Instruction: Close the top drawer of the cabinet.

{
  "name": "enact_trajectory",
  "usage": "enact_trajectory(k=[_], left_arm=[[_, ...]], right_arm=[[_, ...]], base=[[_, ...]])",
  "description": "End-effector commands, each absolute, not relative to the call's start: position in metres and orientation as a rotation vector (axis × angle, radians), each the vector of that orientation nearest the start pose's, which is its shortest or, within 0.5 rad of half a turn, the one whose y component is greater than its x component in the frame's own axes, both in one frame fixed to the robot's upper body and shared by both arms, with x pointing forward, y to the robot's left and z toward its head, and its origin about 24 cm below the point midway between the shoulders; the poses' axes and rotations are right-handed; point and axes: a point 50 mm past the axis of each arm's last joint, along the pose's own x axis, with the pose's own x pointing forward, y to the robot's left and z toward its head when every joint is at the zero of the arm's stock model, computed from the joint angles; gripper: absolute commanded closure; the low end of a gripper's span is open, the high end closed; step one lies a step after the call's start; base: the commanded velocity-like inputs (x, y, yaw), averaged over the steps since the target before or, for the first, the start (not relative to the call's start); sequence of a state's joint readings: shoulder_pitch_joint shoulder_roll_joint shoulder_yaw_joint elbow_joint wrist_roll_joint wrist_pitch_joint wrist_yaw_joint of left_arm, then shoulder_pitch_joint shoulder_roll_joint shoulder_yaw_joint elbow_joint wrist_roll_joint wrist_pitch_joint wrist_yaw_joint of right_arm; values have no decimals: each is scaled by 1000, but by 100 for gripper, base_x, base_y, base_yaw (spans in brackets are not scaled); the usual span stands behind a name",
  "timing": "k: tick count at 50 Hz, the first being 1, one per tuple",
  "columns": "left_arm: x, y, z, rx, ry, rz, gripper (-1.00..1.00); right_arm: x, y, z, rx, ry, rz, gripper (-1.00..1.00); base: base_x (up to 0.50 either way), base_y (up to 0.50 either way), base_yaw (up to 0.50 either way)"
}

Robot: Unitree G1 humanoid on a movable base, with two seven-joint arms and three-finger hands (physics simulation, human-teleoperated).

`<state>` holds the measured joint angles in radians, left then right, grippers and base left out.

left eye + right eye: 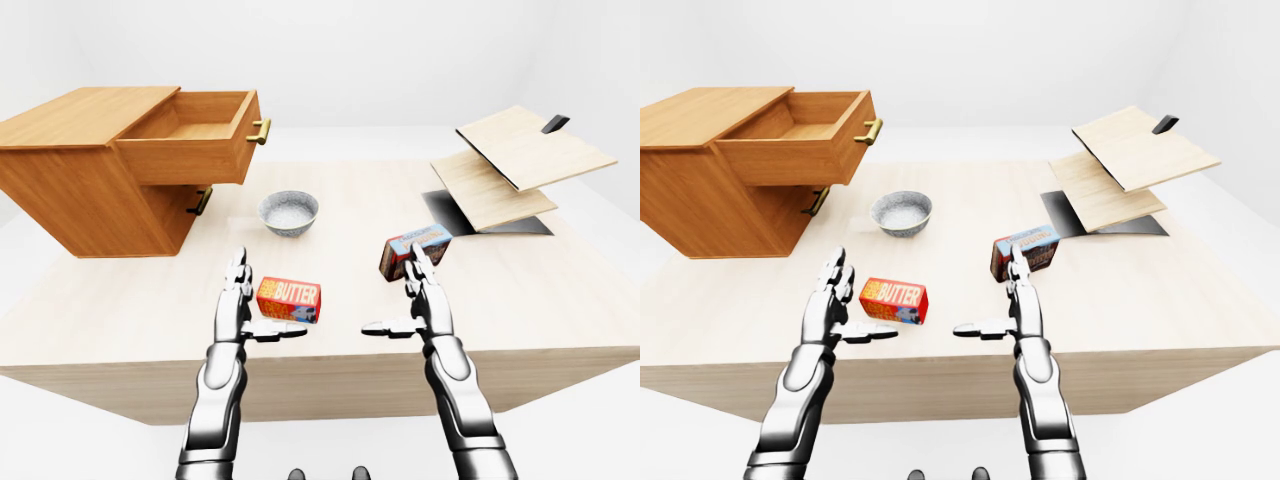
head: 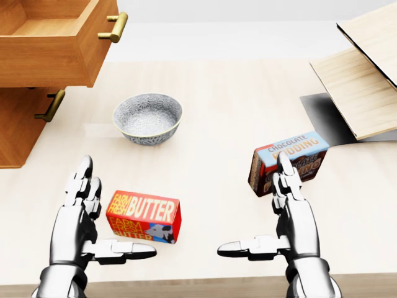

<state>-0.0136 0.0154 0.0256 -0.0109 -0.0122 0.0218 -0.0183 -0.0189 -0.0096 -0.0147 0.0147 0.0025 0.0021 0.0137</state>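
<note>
Both metal hands hover low over the near edge of the table (image 2: 236,87), the left hand (image 2: 84,214) and the right hand (image 2: 288,214) each with fingers straight and thumb stuck out sideways, holding nothing. A butter box (image 2: 144,216) lies between them, a pudding box (image 2: 288,161) by the right fingers. Further off sits a bowl (image 2: 147,118). The cabinet (image 1: 90,170) stands at the left, its top drawer (image 1: 190,135) pulled out.

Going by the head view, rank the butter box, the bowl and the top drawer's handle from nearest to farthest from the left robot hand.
1. Butter box, just right of the left robot hand.
2. Bowl, above it, toward the view's middle.
3. Top drawer handle, at the view's top left, on the open drawer.
</note>
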Motion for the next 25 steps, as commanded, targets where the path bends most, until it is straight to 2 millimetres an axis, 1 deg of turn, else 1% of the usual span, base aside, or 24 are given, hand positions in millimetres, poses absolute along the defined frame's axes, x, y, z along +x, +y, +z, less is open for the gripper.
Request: enact_trajectory(k=[1, 11, 12, 13, 15, 17, 22, 23, 24, 25], left_arm=[[265, 172, 59, 9, -18, 16, -100], [274, 175, 73, 26, -68, 18, -100], [274, 176, 75, 25, -74, 18, -100], [276, 176, 79, 28, -90, 15, -100], [277, 174, 84, 29, -110, 6, -100], [280, 174, 91, 43, -135, 10, -100], [284, 171, 116, 59, -234, -22, -100], [287, 171, 127, 74, -275, -30, -100], [287, 171, 128, 75, -277, -30, -100], [290, 171, 137, 79, -312, -33, -100]], right_arm=[[266, -158, 48, -30, -13, 15, -100], [266, -157, 65, -69, -44, 33, -100], [267, -157, 68, -69, -53, 33, -100], [268, -157, 75, -75, -83, 36, -100], [269, -158, 80, -80, -102, 35, -100], [273, -159, 87, -87, -129, 30, -100], [281, -160, 106, -109, -197, 28, -100], [283, -160, 115, -115, -234, 30, -100], [283, -160, 116, -116, -236, 30, -100], [285, -160, 122, -120, -259, 29, -100]], base=[[0, 0, 0], [0, 0, 0], [0, 0, 0], [0, 0, 0], [0, 0, 0], [0, 0, 0], [0, 0, 0], [0, 0, 0], [0, 0, 0], [0, 0, 0]])
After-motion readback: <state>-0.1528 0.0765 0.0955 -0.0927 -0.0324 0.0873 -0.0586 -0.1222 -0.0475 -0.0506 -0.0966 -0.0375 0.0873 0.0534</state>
